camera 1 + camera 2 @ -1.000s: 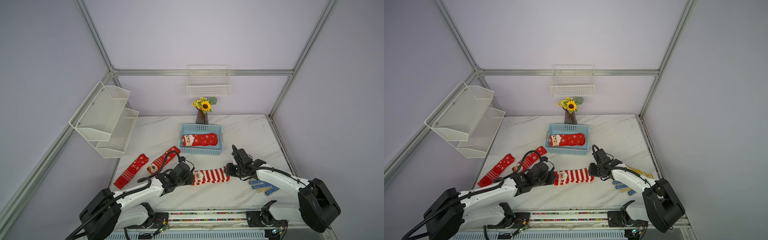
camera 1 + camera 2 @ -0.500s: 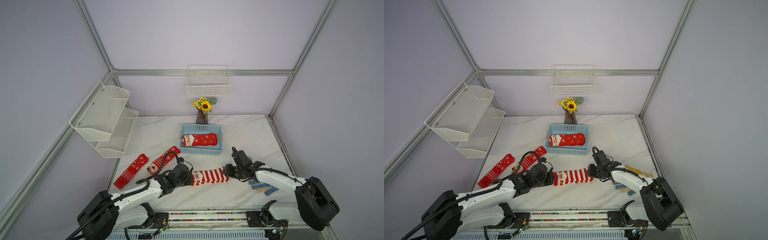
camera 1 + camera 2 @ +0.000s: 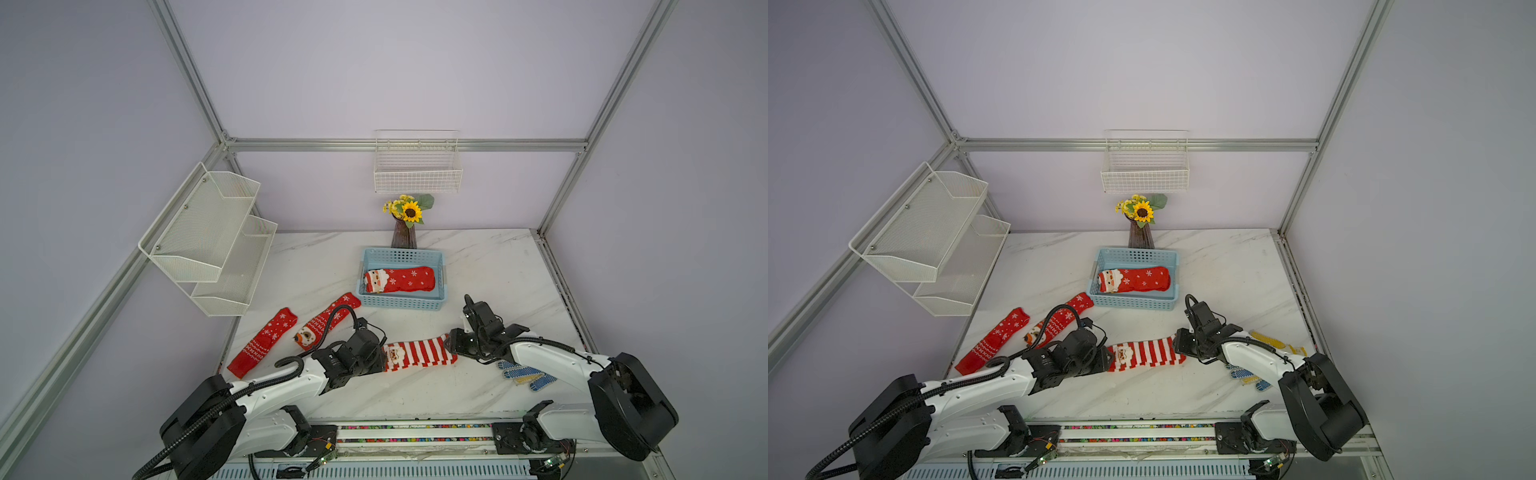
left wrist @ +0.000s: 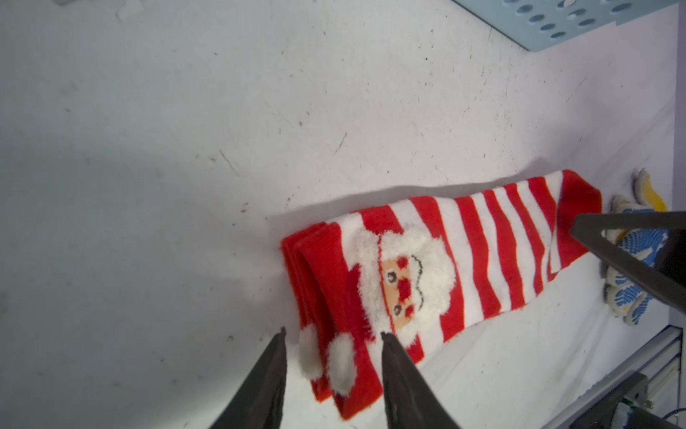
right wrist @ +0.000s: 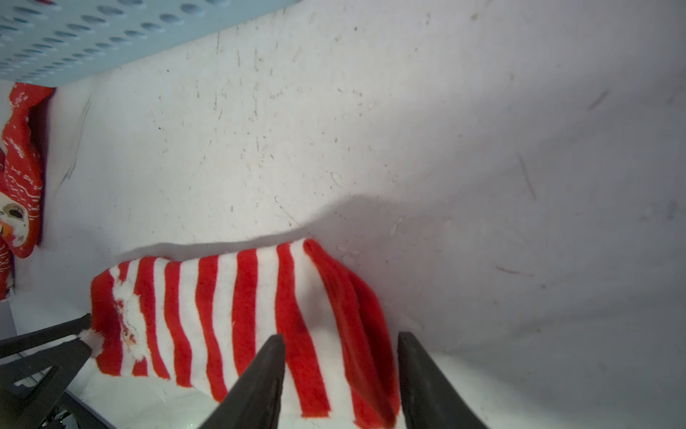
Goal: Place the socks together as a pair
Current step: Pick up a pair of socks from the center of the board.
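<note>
Table [image 3: 478, 266]: white marble top that carries everything. Its near middle is bare except for the pair being worked on.
Tiered shelf [image 3: 208, 232]: hangs on the wall on the robot's left, empty and out of the way.
Blue basket [image 3: 401, 305]: sits toward the back at the centre and holds a red Santa sock [image 3: 405, 279] lying flat, probably a finished pair.
Striped socks [image 3: 419, 351]: these lie flat on the table in front of the basket, between the two arms. The left wrist view shows two cuffs and two pom-poms stacked [image 4: 482, 252], so I judge they are already together as a pair.
Snowflake sock [image 3: 266, 343]: lies on the left side of the table, apart from the others and unpaired.
Snowman sock [image 3: 322, 324]: lies just beside the snowflake sock, with the same snowflake and band pattern, so it is likely the match for it.
Gloves [image 3: 523, 376]: blue and yellow, partly under the right arm, and not part of the task.
Left gripper [image 4: 332, 334]: jaws apart, straddling the cuff end without pinching it.
Right gripper [image 5: 339, 336]: jaws apart over the toe end. Working from opposite ends likely keeps the two layers lined up.
</note>
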Tool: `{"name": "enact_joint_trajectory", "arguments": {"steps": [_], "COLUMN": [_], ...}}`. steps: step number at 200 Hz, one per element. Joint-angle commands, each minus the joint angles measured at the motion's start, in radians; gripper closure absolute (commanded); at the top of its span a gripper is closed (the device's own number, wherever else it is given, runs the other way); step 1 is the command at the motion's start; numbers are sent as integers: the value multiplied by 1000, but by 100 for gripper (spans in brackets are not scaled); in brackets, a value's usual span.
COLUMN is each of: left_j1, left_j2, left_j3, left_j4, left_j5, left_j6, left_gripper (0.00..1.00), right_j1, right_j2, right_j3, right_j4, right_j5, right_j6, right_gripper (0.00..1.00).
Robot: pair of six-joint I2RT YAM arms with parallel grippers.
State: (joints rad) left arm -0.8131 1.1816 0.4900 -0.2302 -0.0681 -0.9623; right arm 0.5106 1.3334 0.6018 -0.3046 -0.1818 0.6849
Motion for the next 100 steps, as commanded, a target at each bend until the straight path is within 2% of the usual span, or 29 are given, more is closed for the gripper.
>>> {"name": "enact_joint_trajectory", "arguments": {"steps": [1, 23, 55, 100], "left_j1": [-2, -2, -2, -2], "left_j2": [-11, -6, 29, 128], "left_j3": [-29, -41, -47, -42], "left_j4": [11, 36, 89, 145], "left_j5": [-28, -26, -3, 4], "left_j6": [-34, -45, -55, -82], "left_gripper": [41, 36, 36, 46], "right_j1": [-4, -3, -1, 6], "right_j2": [3, 1, 11, 57], "right_j3": [-7, -11, -25, -27], "right_j4": [25, 30, 44, 64], "right_j5": [-10, -7, -12, -14], "right_j6": [25, 22, 23, 24], "right_gripper": [49, 50, 50, 48]}}
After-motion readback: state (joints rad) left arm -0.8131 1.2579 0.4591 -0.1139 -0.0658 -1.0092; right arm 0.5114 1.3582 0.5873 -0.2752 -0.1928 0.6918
